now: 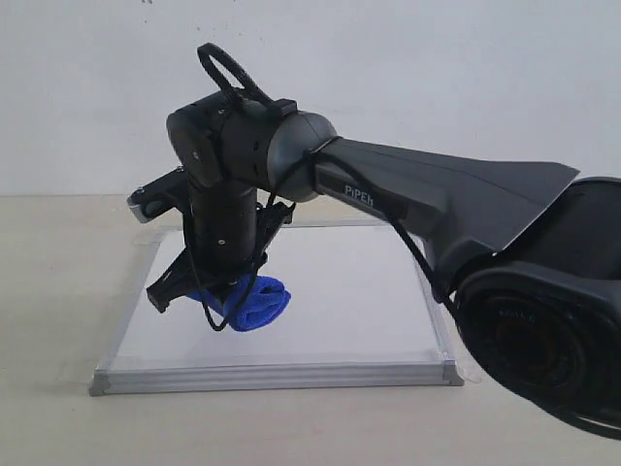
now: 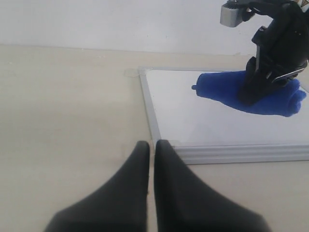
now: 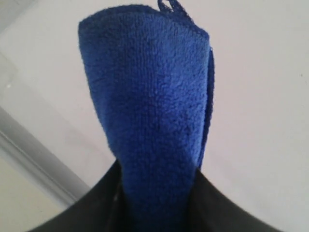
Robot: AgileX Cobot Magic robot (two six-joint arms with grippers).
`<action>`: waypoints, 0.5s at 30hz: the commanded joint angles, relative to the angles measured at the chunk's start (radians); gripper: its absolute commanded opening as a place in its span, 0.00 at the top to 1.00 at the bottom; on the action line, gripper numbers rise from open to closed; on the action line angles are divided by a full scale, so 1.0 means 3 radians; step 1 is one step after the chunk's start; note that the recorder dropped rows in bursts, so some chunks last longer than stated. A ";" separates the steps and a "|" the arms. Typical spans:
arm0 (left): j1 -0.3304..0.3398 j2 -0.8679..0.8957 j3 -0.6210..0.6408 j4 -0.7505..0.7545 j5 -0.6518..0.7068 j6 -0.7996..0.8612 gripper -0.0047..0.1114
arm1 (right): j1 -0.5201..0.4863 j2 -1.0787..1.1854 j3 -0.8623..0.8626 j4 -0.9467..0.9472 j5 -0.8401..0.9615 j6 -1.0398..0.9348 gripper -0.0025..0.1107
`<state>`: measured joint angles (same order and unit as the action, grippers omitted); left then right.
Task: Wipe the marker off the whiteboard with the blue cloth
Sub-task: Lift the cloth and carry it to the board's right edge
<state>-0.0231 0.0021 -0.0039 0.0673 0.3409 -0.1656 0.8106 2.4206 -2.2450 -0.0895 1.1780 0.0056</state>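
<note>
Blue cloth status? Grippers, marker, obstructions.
Right gripper shut on blue cloth, over whiteboard. Left gripper shut, empty, off the board by its corner. Marker line not visible. No obstruction seen.

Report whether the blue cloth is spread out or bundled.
Bundled: the blue cloth is a thick roll pinched in the right gripper, over the whiteboard.

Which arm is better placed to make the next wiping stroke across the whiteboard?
Right. The right gripper is shut on the blue cloth over the whiteboard. The left gripper is shut, empty, off the board near its corner.
</note>
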 commanded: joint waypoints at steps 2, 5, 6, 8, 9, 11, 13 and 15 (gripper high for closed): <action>-0.0017 -0.0007 0.0013 0.0002 -0.0009 0.0008 0.93 | -0.0002 -0.0086 0.0000 -0.0069 0.0115 0.0067 0.98; -0.0017 -0.0007 0.0013 0.0002 -0.0009 0.0008 0.93 | -0.0002 -0.0186 0.0000 -0.0088 0.0144 0.0067 0.98; -0.0017 -0.0007 0.0013 0.0002 -0.0009 0.0008 0.93 | -0.0002 -0.0213 0.0000 -0.0129 0.0144 0.0067 0.98; -0.0017 -0.0007 0.0013 0.0002 -0.0009 0.0008 0.93 | -0.0002 -0.0306 0.0000 -0.0171 0.0144 0.0067 0.98; -0.0017 -0.0007 0.0013 0.0002 -0.0009 0.0008 0.93 | -0.0002 -0.0360 0.0000 -0.0171 0.0144 0.0067 0.98; -0.0017 -0.0007 0.0013 0.0002 -0.0009 0.0008 0.93 | 0.0003 -0.0455 0.0000 -0.0163 0.0144 0.0067 0.98; -0.0017 -0.0007 0.0013 0.0002 -0.0009 0.0008 0.93 | 0.0024 -0.0554 0.0056 -0.0158 0.0144 0.0071 0.98; -0.0017 -0.0007 0.0013 0.0002 -0.0009 0.0008 0.93 | 0.0060 -0.0657 0.0217 -0.0182 0.0144 0.0071 0.98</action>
<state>-0.0231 0.0021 -0.0039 0.0673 0.3409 -0.1656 0.8148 2.2775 -2.2290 -0.1339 1.2185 0.0278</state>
